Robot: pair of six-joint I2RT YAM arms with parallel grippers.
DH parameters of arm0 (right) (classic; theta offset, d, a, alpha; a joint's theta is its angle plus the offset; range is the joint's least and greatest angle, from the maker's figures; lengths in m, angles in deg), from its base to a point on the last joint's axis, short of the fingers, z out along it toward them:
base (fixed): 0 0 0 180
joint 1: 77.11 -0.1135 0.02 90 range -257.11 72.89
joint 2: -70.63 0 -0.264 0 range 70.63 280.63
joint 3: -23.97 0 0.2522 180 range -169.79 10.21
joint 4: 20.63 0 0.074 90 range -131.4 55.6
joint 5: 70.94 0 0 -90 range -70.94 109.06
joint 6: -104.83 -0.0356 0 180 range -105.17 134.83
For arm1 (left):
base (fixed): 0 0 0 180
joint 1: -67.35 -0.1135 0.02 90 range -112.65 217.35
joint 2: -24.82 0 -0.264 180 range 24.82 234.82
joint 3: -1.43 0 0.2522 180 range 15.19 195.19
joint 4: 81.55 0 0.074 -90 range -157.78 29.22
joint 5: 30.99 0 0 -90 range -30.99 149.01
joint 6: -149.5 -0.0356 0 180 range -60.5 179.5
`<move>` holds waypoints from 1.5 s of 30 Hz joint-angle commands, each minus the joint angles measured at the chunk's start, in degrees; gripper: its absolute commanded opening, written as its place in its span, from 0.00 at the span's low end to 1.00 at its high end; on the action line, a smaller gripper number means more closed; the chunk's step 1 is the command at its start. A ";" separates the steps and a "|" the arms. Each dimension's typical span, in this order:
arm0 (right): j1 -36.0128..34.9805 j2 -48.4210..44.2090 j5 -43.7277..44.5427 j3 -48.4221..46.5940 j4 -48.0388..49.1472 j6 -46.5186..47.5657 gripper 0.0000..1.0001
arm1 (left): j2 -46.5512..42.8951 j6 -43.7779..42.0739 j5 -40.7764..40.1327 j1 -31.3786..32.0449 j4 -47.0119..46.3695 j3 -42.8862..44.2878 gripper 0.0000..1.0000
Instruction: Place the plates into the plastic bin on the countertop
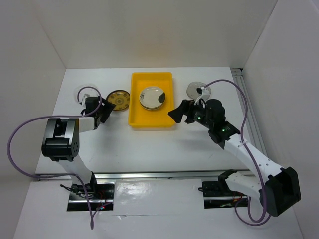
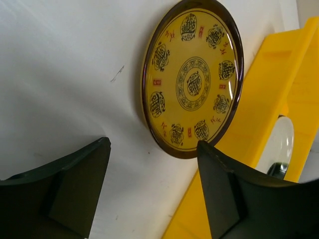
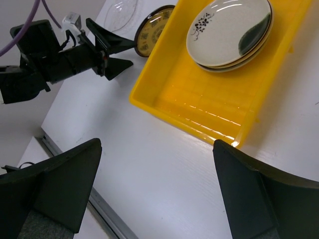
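Note:
The yellow plastic bin [image 1: 135,102] stands mid-table and holds a stack of cream plates [image 1: 152,97], the top one with a black patch [image 3: 229,32]. A gold-brown patterned plate [image 1: 118,99] lies on the white countertop just left of the bin and shows in the upper middle of the left wrist view [image 2: 192,74]. A clear plate [image 1: 84,93] lies further left and a grey glassy plate [image 1: 198,90] lies right of the bin. My left gripper [image 1: 106,110] is open and empty, just short of the gold plate's near edge [image 2: 153,144]. My right gripper [image 1: 180,112] is open and empty over the countertop beside the bin's near right corner [image 3: 157,144].
White walls enclose the countertop on three sides. A metal rail [image 1: 149,175] runs along the near edge by the arm bases. The near third of the bin floor [image 3: 209,99] is bare. The left arm's gripper shows in the right wrist view [image 3: 107,50].

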 commanded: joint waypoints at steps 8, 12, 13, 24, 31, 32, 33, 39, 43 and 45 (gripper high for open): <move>1.34 -2.68 3.14 0.73 2.03 -0.71 1.00 | 8.08 1.87 -2.86 0.35 12.89 11.54 0.68; 1.96 -3.29 3.14 0.21 0.98 -1.23 1.00 | 9.40 1.87 -2.87 0.35 15.62 13.40 0.50; 1.96 -3.82 3.14 0.21 0.98 -1.76 1.00 | 9.41 1.87 -2.87 0.35 16.14 13.40 0.41; 3.01 -5.49 5.07 -1.11 -3.59 -1.76 1.00 | 5.91 3.62 -6.11 0.35 22.83 13.50 0.00; 3.01 -6.19 5.07 -0.59 -4.21 -1.76 1.00 | -10.61 3.10 -14.70 2.72 26.86 12.42 0.00; 3.01 -6.19 5.07 -0.06 -4.82 -1.76 1.00 | -12.28 2.31 -16.99 3.51 29.57 13.31 0.00; 3.01 -6.89 5.07 -0.06 -4.82 -1.76 1.00 | -14.04 1.70 -19.37 4.39 30.73 14.10 0.00; 3.01 -9.53 6.12 1.00 -7.28 -1.23 1.00 | -27.67 -2.96 -21.53 10.10 27.15 12.79 0.00; 3.01 -10.68 7.17 1.00 -8.78 -0.18 1.00 | -25.94 -5.95 -12.46 13.43 22.57 13.40 0.00; 3.01 -11.90 7.18 1.00 -9.39 -0.18 1.00 | -23.04 -6.48 -7.37 14.58 19.50 15.68 0.00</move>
